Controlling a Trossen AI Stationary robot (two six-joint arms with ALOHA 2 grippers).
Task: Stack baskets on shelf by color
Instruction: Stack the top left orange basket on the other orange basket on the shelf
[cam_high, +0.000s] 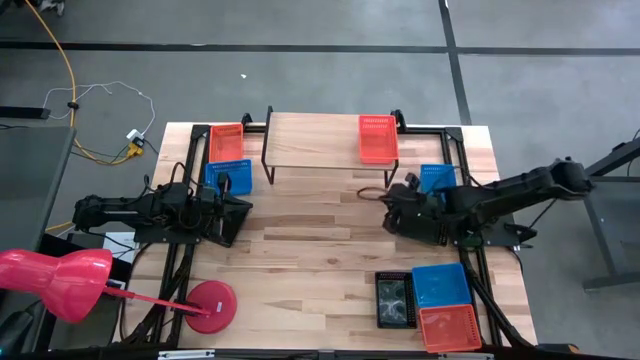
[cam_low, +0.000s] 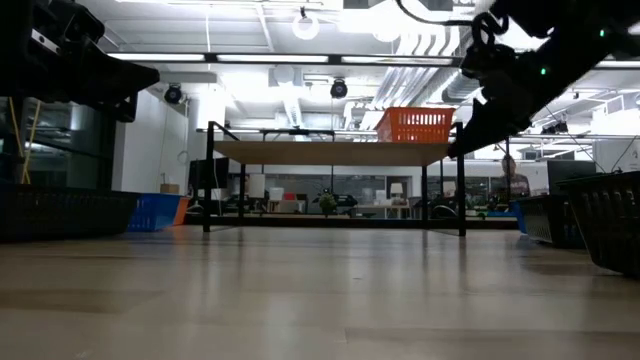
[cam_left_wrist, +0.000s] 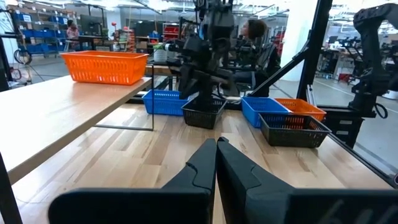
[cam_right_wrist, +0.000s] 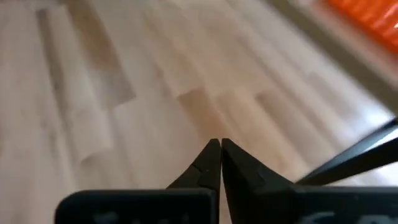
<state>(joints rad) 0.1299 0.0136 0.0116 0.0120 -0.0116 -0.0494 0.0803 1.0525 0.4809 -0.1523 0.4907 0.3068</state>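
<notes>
My left gripper (cam_high: 245, 208) hangs over the table (cam_high: 300, 250) at centre left of the high view, its fingers (cam_left_wrist: 208, 163) pressed together with nothing between them. My right gripper (cam_high: 388, 207) hangs at centre right, just below the shelf's right end, fingers (cam_right_wrist: 211, 163) likewise pressed together and empty.

The shelf (cam_high: 310, 140) stands at top centre of the high view, between my two grippers and above them in the frame. One orange basket (cam_high: 378, 138) sits on its right end, directly above my right gripper in that view.

At upper left, beside the shelf's left end, an orange basket (cam_high: 225, 142) lies on the table with a blue basket (cam_high: 228, 176) below it; the blue one is close to my left gripper, partly under the arm. At the right, a blue basket (cam_high: 438, 177) lies just beyond my right arm.

In the lower right of the high view, well apart from both grippers, are a black basket (cam_high: 394, 298), a blue basket (cam_high: 441, 284) and an orange basket (cam_high: 450, 328) grouped together.

A red lamp (cam_high: 60, 283) stands at lower left.
</notes>
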